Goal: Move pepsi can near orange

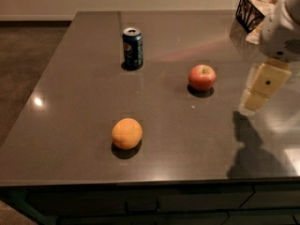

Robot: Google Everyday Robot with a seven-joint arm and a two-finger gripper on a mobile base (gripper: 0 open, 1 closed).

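The pepsi can [132, 48] stands upright at the back left-centre of the dark grey table [70, 102]; it is dark blue with a silver top. The orange [126, 133] lies near the front edge, well in front of the can. My gripper [261, 87], cream-coloured under a white arm, hangs above the table's right side. It is far to the right of the can and the orange and holds nothing that I can see.
A red apple [202, 77] lies right of centre, between the gripper and the can. A black wire basket [252, 11] stands at the back right corner. The table's front edge runs along the bottom, with brown floor to the left.
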